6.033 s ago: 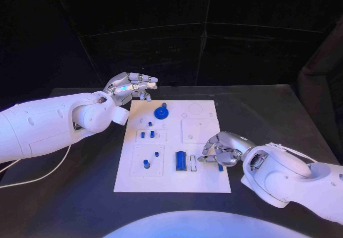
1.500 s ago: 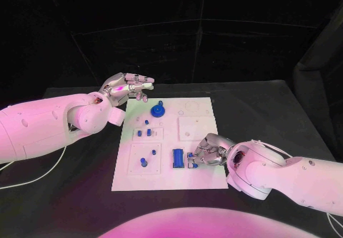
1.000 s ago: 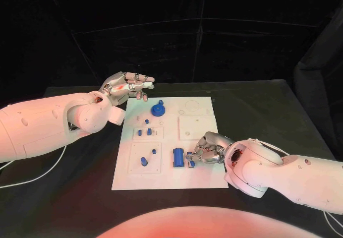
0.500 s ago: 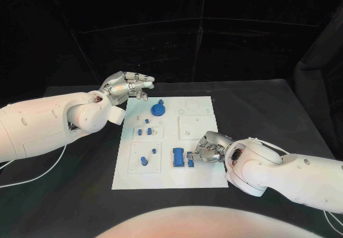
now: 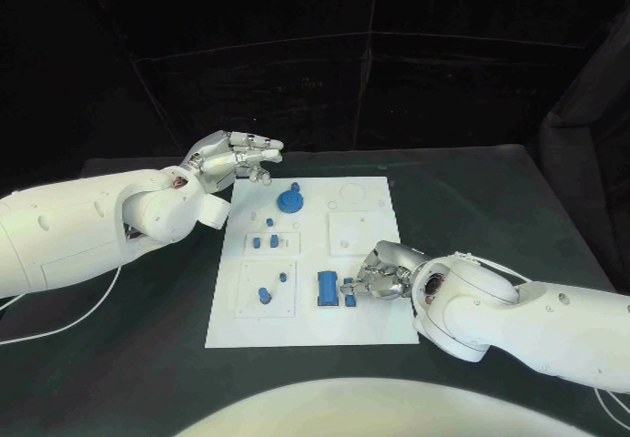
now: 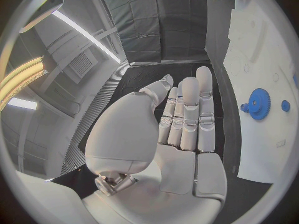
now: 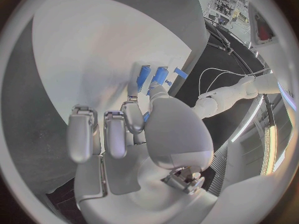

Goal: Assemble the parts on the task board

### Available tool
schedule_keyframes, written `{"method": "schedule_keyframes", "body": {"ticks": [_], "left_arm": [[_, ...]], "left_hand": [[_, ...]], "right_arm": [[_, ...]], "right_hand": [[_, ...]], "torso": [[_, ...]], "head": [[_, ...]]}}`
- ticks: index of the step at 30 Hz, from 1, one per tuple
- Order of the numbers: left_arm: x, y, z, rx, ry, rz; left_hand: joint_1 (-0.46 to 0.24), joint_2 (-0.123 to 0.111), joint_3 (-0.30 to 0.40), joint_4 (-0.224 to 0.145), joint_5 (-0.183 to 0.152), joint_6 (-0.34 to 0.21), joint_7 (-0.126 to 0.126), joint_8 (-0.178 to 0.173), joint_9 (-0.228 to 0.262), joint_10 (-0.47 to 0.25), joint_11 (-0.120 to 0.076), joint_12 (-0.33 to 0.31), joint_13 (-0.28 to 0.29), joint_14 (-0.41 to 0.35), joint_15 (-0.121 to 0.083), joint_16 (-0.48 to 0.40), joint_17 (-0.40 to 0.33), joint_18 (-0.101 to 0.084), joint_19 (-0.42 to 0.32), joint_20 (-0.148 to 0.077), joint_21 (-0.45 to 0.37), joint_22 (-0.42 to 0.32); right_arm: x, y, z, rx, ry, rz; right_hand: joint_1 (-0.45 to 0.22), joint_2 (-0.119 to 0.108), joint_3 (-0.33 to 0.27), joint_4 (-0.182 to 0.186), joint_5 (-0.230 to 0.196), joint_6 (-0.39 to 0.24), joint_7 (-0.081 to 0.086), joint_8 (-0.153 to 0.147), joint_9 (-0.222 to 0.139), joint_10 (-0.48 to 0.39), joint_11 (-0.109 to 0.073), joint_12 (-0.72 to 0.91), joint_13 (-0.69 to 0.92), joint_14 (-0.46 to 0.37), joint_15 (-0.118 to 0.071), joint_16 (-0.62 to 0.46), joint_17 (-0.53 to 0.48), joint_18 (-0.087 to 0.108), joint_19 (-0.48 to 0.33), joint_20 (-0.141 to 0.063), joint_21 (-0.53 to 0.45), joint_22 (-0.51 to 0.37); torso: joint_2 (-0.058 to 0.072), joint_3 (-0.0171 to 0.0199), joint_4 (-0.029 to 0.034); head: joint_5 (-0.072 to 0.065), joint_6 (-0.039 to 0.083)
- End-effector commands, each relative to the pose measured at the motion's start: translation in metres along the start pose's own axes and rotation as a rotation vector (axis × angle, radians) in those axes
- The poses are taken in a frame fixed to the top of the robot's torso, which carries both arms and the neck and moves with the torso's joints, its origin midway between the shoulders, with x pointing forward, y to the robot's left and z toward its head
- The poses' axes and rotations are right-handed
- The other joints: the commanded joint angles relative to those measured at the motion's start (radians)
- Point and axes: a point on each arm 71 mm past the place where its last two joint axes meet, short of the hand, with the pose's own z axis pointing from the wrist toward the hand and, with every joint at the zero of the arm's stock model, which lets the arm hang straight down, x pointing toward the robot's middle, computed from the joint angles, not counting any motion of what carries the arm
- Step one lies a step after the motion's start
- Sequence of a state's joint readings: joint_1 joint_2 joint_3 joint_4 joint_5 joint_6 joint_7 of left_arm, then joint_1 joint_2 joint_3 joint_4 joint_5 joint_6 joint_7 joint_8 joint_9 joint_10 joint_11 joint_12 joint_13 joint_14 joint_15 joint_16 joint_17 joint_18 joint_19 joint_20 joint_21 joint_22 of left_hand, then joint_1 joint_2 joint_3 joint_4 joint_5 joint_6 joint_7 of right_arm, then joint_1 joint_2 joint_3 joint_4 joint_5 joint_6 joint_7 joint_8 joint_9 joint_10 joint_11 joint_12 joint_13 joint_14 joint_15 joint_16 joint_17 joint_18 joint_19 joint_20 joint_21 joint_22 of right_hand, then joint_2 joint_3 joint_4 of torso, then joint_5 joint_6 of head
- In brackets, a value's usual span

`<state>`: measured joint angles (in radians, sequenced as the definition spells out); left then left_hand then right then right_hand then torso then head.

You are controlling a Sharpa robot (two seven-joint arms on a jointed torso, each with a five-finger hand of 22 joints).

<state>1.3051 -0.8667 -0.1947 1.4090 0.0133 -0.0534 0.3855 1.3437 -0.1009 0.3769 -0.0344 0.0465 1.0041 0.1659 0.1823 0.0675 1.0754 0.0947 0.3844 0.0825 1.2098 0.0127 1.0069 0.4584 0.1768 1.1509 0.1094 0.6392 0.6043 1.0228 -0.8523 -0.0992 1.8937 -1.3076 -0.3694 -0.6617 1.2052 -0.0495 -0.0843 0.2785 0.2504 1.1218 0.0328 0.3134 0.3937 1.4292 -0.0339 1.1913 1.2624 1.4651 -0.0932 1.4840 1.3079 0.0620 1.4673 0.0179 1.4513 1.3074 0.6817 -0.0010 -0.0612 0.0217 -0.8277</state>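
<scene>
Assembly looks partway done: on the white rectangular task board point(image 5: 315, 319) in mid-table, a blue gear point(image 5: 290, 200) and several small blue pieces already stand seated. Right robot hand point(image 5: 377, 278) pinches a small blue block point(image 5: 350, 298) beside the long blue bar point(image 5: 326, 288) — not yet released. Left robot hand point(image 5: 237, 157) hovers empty, fingers loosely apart, off the board's far corner.

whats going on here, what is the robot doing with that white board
The robot is assembling small blue parts on the white task board. Its right hand is down at the board's near right side, pinching a small blue part beside the long blue block. Its left hand hovers, holding nothing, off the far left corner near the blue gear.
</scene>
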Motion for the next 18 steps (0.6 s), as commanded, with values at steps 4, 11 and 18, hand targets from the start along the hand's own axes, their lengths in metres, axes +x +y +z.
{"method": "schedule_keyframes", "body": {"ticks": [4, 11, 18], "left_arm": [[0.001, -0.001, 0.000, 0.006, 0.010, -0.007], [0.001, -0.001, 0.000, 0.006, 0.010, -0.006], [0.001, -0.001, 0.001, 0.005, 0.010, -0.006]], "left_hand": [[-0.001, 0.008, -0.006, -0.001, 0.002, -0.003, 0.002, 0.001, 0.000, -0.006, -0.002, 0.006, -0.002, -0.007, -0.001, -0.001, -0.001, 0.005, 0.004, 0.003, -0.004, -0.001], [-0.001, 0.008, -0.006, -0.001, 0.002, -0.003, 0.002, 0.001, 0.000, -0.006, -0.002, 0.006, -0.002, -0.007, -0.001, -0.001, -0.001, 0.005, 0.004, 0.003, -0.004, -0.001], [-0.001, 0.008, -0.006, -0.001, 0.002, -0.003, 0.002, 0.001, 0.000, -0.006, -0.002, 0.006, -0.002, -0.007, -0.001, -0.001, -0.001, 0.005, 0.004, 0.003, -0.004, -0.001]], "right_arm": [[-0.002, -0.001, -0.005, -0.062, 0.018, -0.028], [-0.002, -0.011, -0.007, -0.052, 0.061, -0.058], [-0.002, -0.015, -0.004, -0.024, 0.075, -0.072]], "right_hand": [[0.003, -0.008, -0.030, -0.007, -0.063, -0.012, 0.011, 0.000, 0.005, -0.002, 0.004, -0.015, -0.007, 0.075, -0.001, -0.002, 0.100, -0.010, 0.012, -0.002, -0.003, 0.014], [0.051, -0.014, -0.052, -0.035, -0.116, -0.022, 0.016, -0.001, 0.012, -0.013, 0.008, -0.036, -0.019, 0.074, 0.002, -0.004, 0.097, -0.009, 0.009, 0.001, -0.007, 0.009], [0.062, -0.006, -0.053, -0.041, -0.118, -0.022, 0.016, 0.000, 0.014, -0.013, 0.008, -0.036, -0.018, 0.074, 0.003, -0.005, 0.097, -0.009, 0.009, 0.001, -0.007, 0.009]], "torso": [[0.000, 0.0002, -0.0009], [-0.001, -0.0007, -0.0007], [0.001, -0.0005, 0.0014]], "head": [[-0.001, 0.000], [-0.002, 0.001], [-0.002, 0.002]]}}
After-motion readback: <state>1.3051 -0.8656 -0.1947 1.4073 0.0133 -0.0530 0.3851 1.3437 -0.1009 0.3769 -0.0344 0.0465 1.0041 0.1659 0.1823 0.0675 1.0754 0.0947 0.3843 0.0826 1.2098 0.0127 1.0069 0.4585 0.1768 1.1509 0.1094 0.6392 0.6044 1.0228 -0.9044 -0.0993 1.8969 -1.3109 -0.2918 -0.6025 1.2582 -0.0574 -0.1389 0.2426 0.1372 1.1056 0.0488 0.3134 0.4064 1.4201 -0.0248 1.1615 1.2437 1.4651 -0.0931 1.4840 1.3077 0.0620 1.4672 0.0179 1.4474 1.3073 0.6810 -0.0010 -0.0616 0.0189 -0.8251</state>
